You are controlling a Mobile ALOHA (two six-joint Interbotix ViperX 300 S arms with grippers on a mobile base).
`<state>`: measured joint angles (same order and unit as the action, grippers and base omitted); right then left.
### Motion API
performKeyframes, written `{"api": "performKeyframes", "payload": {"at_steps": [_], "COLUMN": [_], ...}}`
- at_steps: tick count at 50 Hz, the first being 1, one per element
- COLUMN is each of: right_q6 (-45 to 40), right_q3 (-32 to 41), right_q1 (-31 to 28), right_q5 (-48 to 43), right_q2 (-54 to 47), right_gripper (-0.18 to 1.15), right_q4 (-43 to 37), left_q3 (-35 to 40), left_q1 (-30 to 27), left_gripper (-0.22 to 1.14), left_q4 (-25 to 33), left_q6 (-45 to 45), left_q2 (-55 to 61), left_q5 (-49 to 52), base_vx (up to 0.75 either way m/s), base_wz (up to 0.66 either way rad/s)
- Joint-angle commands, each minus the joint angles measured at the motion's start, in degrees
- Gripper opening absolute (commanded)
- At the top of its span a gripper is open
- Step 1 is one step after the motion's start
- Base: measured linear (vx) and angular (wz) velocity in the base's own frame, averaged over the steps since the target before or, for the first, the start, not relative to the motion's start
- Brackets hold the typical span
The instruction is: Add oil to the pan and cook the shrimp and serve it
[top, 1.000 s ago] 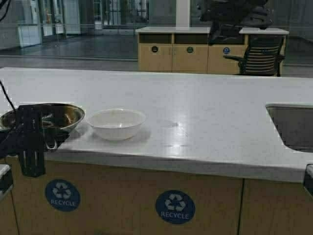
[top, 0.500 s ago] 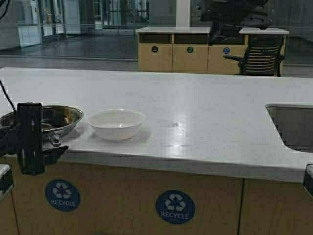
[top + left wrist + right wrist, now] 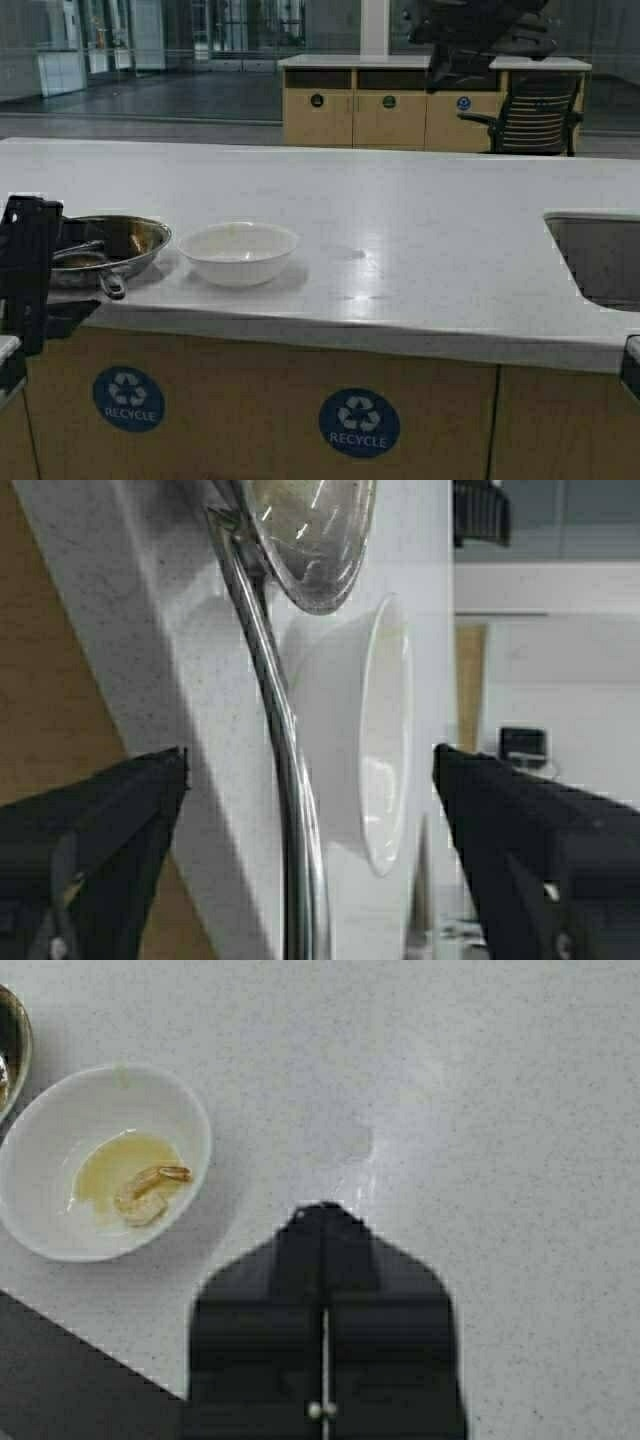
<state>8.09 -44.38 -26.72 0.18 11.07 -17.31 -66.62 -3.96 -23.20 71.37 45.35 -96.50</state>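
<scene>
Left gripper (image 3: 310, 865): matte black, two broad wedge fingers (image 3: 95, 835), small silver screws near base. Right gripper (image 3: 324, 1222): same black plastic, flat plates tapering to rounded tip, thin centre seam, one shiny screw either side of seam.

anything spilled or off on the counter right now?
Nothing spilled that I can see. The shrimp lies in the white bowl in a small pool of yellowish liquid, beside the pan. The pan's handle points toward the counter edge, between the open left gripper's fingers. The right gripper is shut over bare counter.
</scene>
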Motion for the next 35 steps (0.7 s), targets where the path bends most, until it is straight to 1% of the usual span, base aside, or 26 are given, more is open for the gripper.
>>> {"api": "performKeyframes", "payload": {"at_steps": [1, 10, 20, 29, 35], "right_q6": [0.0, 0.0, -0.09, -0.09, 0.0], "right_q3": [1.14, 1.23, 1.23, 1.23, 1.05], "right_q1": [-0.09, -0.09, -0.09, -0.09, -0.09], "right_q5": [-0.18, -0.18, -0.18, -0.09, -0.18], "right_q2": [0.62, 0.62, 0.7, 0.79, 0.79], "right_gripper": [0.06, 0.06, 0.06, 0.06, 0.06], "right_q4": [-0.09, -0.09, -0.09, -0.09, -0.09], "left_q3": [-2.81, -6.15, -9.23, -10.28, -10.63], "left_q1": [0.0, -0.09, -0.09, -0.09, 0.0], "left_gripper": [1.03, 1.03, 1.03, 1.01, 0.99], "left_q4": [-0.18, -0.09, -0.53, -6.42, -7.65], "left_q6": [-5.63, -11.69, -12.57, -13.01, -12.83], "left_q2": [-3.96, -8.17, -14.33, -20.92, -25.84], "left_q5": [1.23, 4.66, 6.5, 8.79, 10.02], "base_vx": [0.0, 0.0, 0.0, 0.0, 0.0], "base_wz": [0.0, 0.0, 0.0, 0.0, 0.0]}}
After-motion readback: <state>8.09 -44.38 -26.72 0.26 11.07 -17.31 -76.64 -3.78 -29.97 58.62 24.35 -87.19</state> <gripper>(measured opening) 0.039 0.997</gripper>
